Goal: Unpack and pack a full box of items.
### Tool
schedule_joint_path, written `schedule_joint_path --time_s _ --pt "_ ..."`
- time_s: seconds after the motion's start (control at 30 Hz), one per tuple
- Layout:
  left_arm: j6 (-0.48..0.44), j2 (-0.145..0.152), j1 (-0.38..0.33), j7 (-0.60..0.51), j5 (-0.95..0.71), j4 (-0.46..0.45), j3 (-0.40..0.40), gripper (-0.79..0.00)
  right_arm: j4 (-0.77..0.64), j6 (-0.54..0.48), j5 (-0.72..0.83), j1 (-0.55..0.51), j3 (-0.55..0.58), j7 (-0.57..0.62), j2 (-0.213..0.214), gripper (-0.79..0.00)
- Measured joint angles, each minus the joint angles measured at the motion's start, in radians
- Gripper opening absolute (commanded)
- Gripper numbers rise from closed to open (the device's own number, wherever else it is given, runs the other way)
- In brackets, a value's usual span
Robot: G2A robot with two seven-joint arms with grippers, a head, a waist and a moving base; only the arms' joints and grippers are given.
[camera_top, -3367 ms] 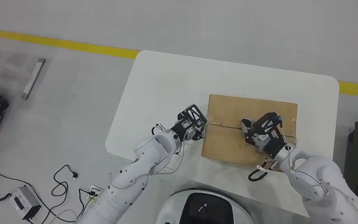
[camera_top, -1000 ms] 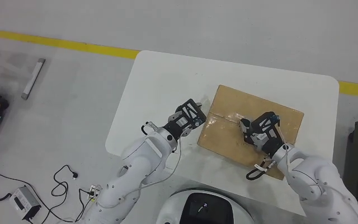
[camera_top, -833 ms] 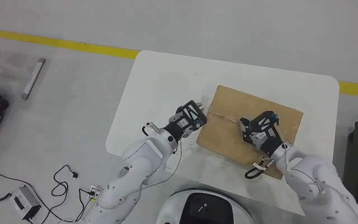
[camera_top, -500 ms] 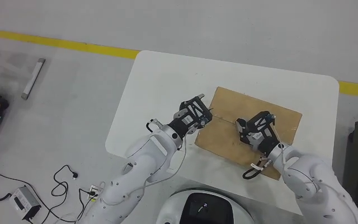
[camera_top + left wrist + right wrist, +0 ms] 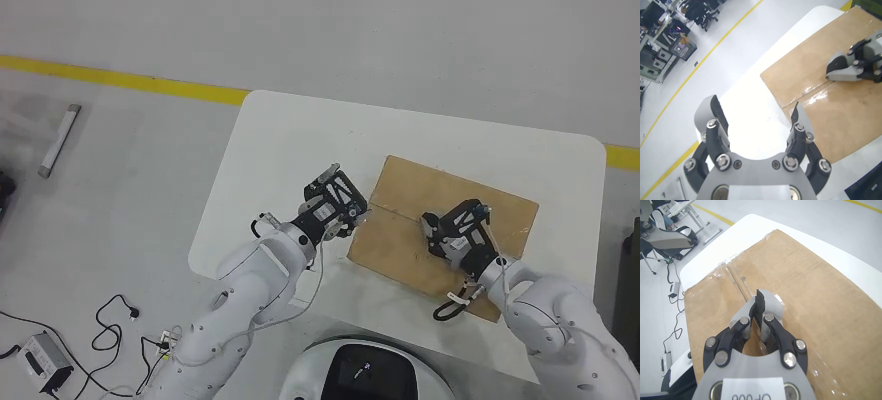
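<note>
A pale tube [image 5: 58, 140] is seen lying on the floor at the upper left of the top view, with a yellow line [image 5: 120, 80] painted above it. Black cables [image 5: 120, 318] and a power adapter [image 5: 42, 362] are seen at the lower left.

Toward the middle, the white desk [image 5: 300, 140] is found. The left gripper [image 5: 346, 194] is held over bare desk at the left edge of the box [image 5: 400, 225], its fingers spread wide apart with nothing between them. In the left wrist view one fingertip of this gripper [image 5: 756, 109] is seen over the box's left edge and the other over the desk.

The cardboard box [image 5: 838, 117] is set on the right half of the desk, turned askew to the desk's edges. Its flaps are closed, and glossy tape [image 5: 734, 279] runs along the middle seam.

Further right, the right gripper [image 5: 431, 234] is placed over the top of the box, on the seam. Its fingers [image 5: 759, 302] are pressed together with nothing held, and the tips appear to touch the taped seam [image 5: 815, 94], though contact cannot be confirmed.
</note>
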Motion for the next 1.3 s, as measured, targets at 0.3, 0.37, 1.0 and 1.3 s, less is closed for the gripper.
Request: schedule_joint_path --time_s 0.3,0.37,1.0,1.3 --pt "0.022 0.009 0.065 0.04 0.05 0.073 -0.031 0.0 -0.005 -0.011 0.0 -0.004 0.007 0.005 -0.001 -0.785" --pt "0.034 0.007 0.057 0.058 0.07 0.106 -0.019 0.0 -0.006 -0.012 -0.003 -0.006 0.007 0.007 -0.001 -0.785" --pt "0.031 -0.029 -0.083 0.206 0.098 0.289 0.109 0.0 -0.017 -0.007 -0.004 -0.023 0.016 0.002 -0.005 -0.785" --pt "0.113 -0.043 -0.111 0.234 0.126 0.306 0.121 0.0 -0.017 -0.014 -0.004 -0.02 0.016 0.007 -0.007 -0.785"
